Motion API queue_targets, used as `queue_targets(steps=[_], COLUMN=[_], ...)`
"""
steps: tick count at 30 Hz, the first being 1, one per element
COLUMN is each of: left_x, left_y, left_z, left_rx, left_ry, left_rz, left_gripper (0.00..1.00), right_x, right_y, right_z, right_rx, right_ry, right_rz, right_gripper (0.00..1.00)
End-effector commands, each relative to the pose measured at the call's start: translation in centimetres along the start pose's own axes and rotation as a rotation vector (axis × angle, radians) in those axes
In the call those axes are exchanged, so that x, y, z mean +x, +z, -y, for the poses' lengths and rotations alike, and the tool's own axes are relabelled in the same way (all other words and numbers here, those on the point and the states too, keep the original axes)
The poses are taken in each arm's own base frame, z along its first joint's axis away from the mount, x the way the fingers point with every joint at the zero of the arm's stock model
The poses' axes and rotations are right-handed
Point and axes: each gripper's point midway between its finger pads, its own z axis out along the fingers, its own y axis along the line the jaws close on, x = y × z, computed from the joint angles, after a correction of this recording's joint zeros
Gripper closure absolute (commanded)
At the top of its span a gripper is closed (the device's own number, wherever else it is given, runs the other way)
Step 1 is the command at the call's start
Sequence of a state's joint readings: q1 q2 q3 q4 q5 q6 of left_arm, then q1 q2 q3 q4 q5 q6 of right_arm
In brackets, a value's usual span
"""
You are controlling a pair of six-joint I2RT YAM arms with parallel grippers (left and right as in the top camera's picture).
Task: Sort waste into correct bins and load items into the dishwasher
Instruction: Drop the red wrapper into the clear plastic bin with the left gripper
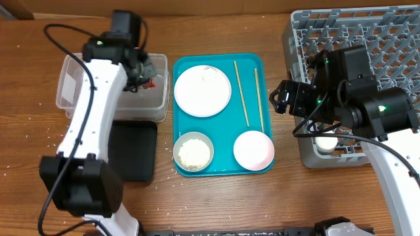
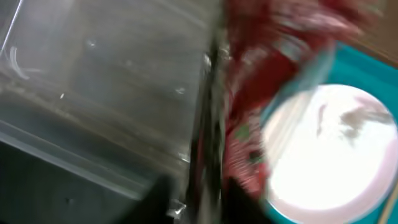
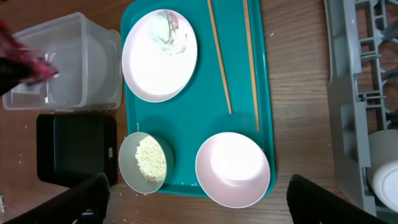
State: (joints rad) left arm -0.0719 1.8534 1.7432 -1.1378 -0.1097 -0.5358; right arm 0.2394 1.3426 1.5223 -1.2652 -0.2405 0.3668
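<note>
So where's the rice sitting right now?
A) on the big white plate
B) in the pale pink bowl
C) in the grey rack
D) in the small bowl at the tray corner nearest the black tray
D: the small bowl holds a pale heap of rice, while the plate and the pink bowl hold no such heap.

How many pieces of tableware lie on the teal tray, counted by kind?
plate: 1
bowls: 2
chopsticks: 2
Total: 5
</note>
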Motion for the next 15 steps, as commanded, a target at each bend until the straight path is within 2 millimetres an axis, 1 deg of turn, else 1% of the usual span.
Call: queue_targets(steps=[1,3,6,9,11,12,14,15], left_x=[0.6,0.4,0.3,0.4,0.9,1.3,2.4,3.0], left_y=[1.7,1.2,0.6,0.2,0.1,0.2,1.1,2.0], left_z=[0.5,1.9,5.2,8.2,11.8,13.6,16.4,17.6], left_rx=[0.017,0.054,0.121,0.148,0.209,0.232,0.256,0.254], left_ry=[0.047,0.063,0.13,0.19,0.306,0.375,0.507,0.561], left_rz=[-0.041,-0.023,0.031,0.097,0.149,0.174,0.204,0.212], left_gripper=[0.31,0.29,0.28,0.27,0.28,0.25,0.21,0.19], right_x=[-0.4,-0.4,-0.4,-0.3,-0.3,-0.3,-0.3,-0.3], right_y=[-1.1,-1.1,-1.1,-1.1,-1.1,-1.1,-1.1,-1.1], right_z=[-0.7,-0.7,-0.7,-0.7,-0.7,-0.7,-0.7,-0.7], right_rx=[-0.027,-0.026,-0.026,-0.025,-0.025,-0.025,-0.025,-0.025], right_ry=[-0.009,-0.009,-0.009,-0.008,-0.008,-0.008,-0.008,-0.008], right_rz=[0.034,0.034,0.032,0.031,0.03,0.031,0.031,0.031], right_gripper=[0.07,0.07,0.07,0.07,0.07,0.07,0.07,0.07])
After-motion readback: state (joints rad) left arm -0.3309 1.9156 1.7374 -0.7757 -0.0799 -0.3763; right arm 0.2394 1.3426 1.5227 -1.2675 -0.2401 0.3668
